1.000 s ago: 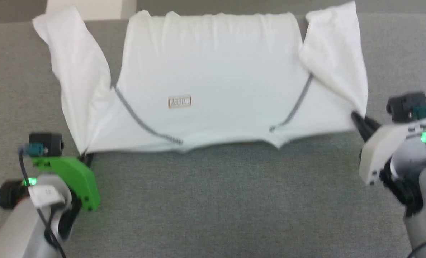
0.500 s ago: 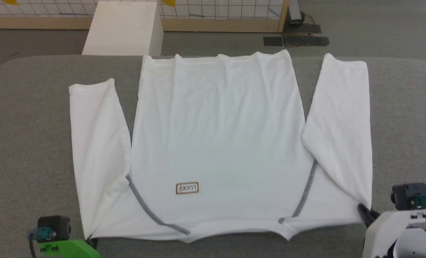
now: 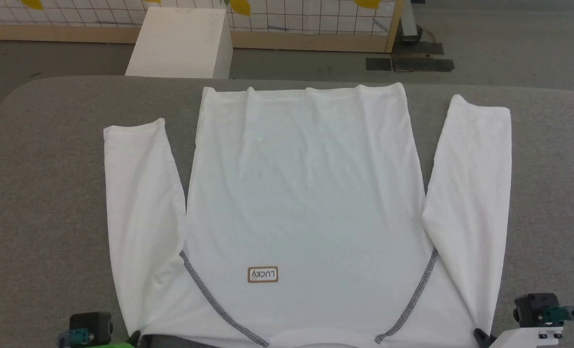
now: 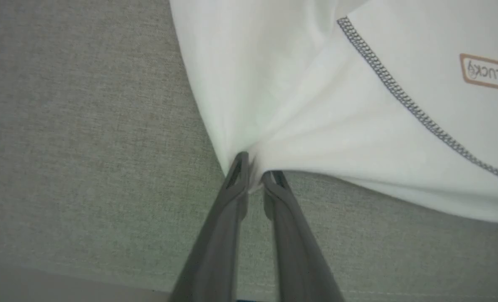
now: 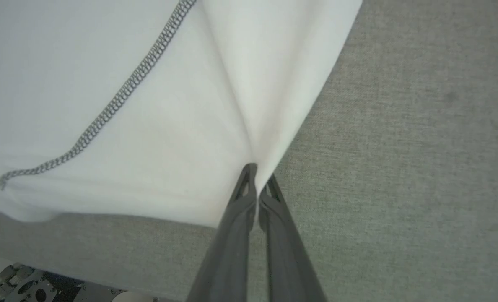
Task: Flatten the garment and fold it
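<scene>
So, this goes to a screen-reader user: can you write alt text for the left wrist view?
The left pincer, two dark fingers, is shut on a bunched corner of the thin white shirt above a grey woven tabletop. A grey stitched seam crosses the shirt diagonally, with a small brown-outlined LUCKY patch at upper right.

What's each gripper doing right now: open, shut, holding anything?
Left gripper: shut on the shirt, at its shoulder corner.
Right gripper: shut on the shirt, at the other shoulder corner.
</scene>
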Robot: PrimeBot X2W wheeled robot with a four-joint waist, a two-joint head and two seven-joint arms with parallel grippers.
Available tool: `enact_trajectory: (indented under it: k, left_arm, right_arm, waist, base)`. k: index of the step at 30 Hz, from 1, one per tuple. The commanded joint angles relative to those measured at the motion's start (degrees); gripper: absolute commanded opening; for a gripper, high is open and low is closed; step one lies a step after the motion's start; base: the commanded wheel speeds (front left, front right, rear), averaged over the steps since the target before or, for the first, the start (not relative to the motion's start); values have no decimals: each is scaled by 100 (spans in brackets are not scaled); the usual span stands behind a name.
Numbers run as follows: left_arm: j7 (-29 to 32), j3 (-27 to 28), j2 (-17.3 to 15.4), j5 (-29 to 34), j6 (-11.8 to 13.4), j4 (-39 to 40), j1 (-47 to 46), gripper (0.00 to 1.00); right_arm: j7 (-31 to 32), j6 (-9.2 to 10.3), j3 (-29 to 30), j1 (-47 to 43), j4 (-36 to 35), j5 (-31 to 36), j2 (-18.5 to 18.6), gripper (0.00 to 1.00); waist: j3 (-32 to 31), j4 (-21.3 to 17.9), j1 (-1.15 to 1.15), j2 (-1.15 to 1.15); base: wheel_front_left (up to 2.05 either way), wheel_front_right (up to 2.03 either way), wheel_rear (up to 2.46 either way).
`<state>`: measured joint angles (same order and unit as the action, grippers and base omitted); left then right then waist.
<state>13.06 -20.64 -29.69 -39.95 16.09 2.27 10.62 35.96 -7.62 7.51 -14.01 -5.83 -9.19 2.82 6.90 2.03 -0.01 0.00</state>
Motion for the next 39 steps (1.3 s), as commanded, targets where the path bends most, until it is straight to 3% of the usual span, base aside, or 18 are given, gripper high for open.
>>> enact_trajectory:
  k: [1,8,16,21,30,39]
  left_arm:
    - [-92,25,44,28,-32,-78,-116,100]
    - [-337,20,138,81,-15,-105,-125,100]
    - [-628,477,-198,177,255,616,98,100]
    - [-925,782,-389,385,325,736,-340,100]
    - [-1163,1083,-676,510,-108,-371,-2358,100]
    - [-313,1496,-1003,-202,-501,-1595,-3866,100]
  right_arm:
    - [-71,13,8,-96,33,-18,9,100]
    - [-673,13,-134,-193,-161,50,66,100]
    - [-1825,13,59,-79,-630,242,104,100]
    - [-2655,13,131,263,-610,395,49,100]
    - [-3447,13,-134,1374,-321,357,16,100]
    - [-3744,13,-375,2107,-87,123,8,100]
  waist:
    - [-20,-12,1,0]
    - [-110,-38,1,0]
    - [-71,-194,1,0]
    - [150,-314,1,0]
    - [1229,-700,1,0]
    - [2294,-1180,1,0]
  base:
    - [0,0,0]
    - [0,0,0]
    - [0,0,0]
    - [0,0,0]
    - [0,0,0]
    - [0,0,0]
